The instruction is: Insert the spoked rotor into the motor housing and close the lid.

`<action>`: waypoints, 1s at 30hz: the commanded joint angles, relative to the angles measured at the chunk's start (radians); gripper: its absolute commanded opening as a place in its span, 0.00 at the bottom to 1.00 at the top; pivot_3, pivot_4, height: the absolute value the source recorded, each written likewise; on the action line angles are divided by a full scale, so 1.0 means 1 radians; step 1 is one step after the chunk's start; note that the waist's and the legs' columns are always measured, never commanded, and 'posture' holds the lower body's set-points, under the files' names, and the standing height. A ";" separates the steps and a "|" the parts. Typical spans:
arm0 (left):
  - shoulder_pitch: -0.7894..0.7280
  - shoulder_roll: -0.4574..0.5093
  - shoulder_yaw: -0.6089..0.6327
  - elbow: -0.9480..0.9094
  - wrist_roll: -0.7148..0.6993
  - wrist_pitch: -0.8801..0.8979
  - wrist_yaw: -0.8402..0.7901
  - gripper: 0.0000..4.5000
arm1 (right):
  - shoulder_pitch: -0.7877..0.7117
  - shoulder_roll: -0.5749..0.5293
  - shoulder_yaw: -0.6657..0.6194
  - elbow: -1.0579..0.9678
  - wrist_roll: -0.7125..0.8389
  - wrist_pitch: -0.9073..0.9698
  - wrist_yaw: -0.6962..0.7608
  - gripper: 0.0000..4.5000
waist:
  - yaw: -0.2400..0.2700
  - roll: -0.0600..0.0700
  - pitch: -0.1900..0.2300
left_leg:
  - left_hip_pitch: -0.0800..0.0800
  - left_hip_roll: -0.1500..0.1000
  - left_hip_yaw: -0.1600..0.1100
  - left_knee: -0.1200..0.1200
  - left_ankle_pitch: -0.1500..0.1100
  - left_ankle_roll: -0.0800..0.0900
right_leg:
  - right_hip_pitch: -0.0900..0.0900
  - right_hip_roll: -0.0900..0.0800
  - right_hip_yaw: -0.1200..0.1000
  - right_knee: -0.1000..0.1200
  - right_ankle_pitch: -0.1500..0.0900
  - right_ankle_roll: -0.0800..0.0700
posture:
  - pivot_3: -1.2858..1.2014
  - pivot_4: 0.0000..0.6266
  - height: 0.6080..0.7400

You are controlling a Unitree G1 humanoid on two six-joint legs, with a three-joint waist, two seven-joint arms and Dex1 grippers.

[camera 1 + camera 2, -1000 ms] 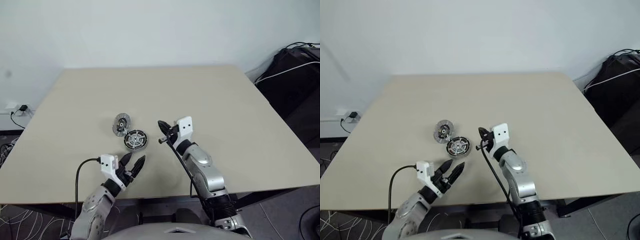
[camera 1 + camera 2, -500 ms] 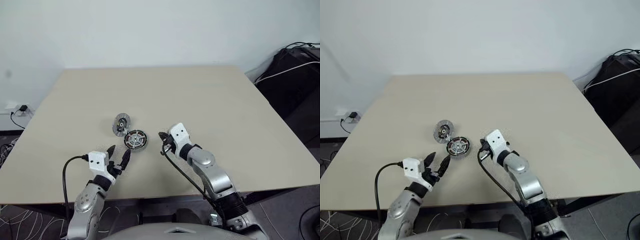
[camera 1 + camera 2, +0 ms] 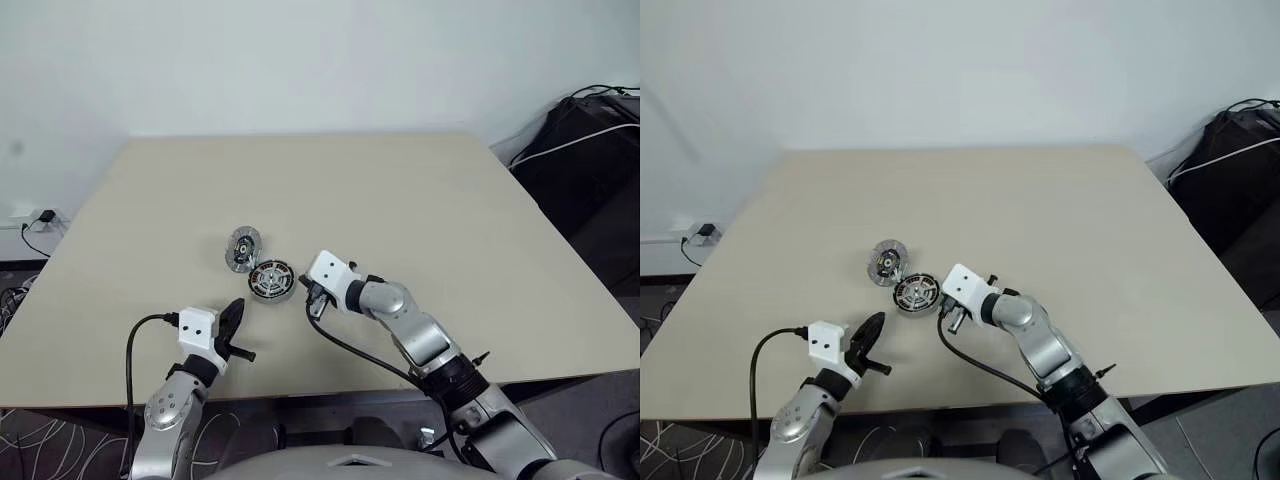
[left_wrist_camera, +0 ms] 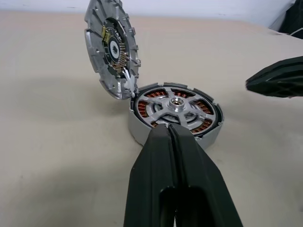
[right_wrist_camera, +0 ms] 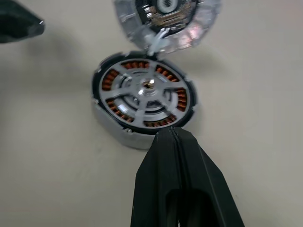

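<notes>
Both sets of jaws are pressed shut and hold nothing. The left gripper (image 4: 171,130) points at the housing (image 4: 176,115) from the near side, its tips just short of the silver rim; I cannot tell whether they touch it. The right gripper (image 5: 171,134) comes at the same housing from the other flank, its tips also at the rim's edge, contact unclear.

The housing is a shallow round casing with a bright metal wall, lying flat on the table (image 3: 420,200). The rotor (image 5: 147,92) sits inside it: shiny spokes run out from a small hub, and copper-brown windings show in the gaps between them. Beyond both pairs of fingertips, on the far side of the housing, the lid (image 4: 111,49) stands tilted up on edge, resting against the rim, its dark-ringed inner face with ribbed grey border turned toward the left gripper.

The table is plain matte beige. Black cables (image 3: 590,125) lie off its far right corner.
</notes>
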 commanded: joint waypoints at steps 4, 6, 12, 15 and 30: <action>-0.009 0.003 -0.012 -0.009 0.026 -0.027 0.003 0.00 | -0.103 -0.029 0.064 0.016 -0.059 -0.084 0.098 0.29 | 0.000 0.000 0.000 | 0.000 0.000 0.000 0.000 0.000 0.000 | 0.000 0.000 0.000 0.000 0.000 0.000 | 0.52 0.00 1.00; -0.011 0.003 -0.012 -0.005 0.033 -0.031 0.005 0.00 | -0.131 -0.039 0.087 0.032 -0.084 -0.104 0.124 0.43 | 0.000 0.000 0.000 | 0.000 0.000 0.000 0.000 0.000 0.000 | 0.000 0.000 0.000 0.000 0.000 0.000 | 0.52 0.00 1.00; -0.001 -0.001 -0.007 -0.001 0.037 -0.040 0.012 0.00 | -0.224 -0.059 0.174 0.106 -0.132 -0.159 0.270 0.50 | 0.000 0.000 0.000 | 0.000 0.000 0.000 0.001 0.000 0.000 | 0.000 0.000 0.000 0.000 0.000 0.000 | 0.52 0.00 1.00; 0.006 -0.006 -0.008 -0.002 0.036 -0.043 0.019 0.00 | -0.260 -0.044 0.198 0.169 -0.157 -0.202 0.294 0.50 | -0.001 0.000 0.000 | 0.000 0.000 0.000 0.001 0.000 0.000 | 0.000 0.000 0.000 0.000 0.000 0.000 | 0.52 0.00 1.00; 0.043 -0.021 -0.004 -0.019 0.032 -0.050 0.040 0.00 | -0.340 0.051 0.190 0.368 -0.212 -0.330 0.277 0.50 | -0.001 0.000 0.000 | 0.000 0.000 0.000 0.001 0.000 0.000 | 0.000 0.000 0.000 0.002 0.001 0.000 | 0.52 0.00 1.00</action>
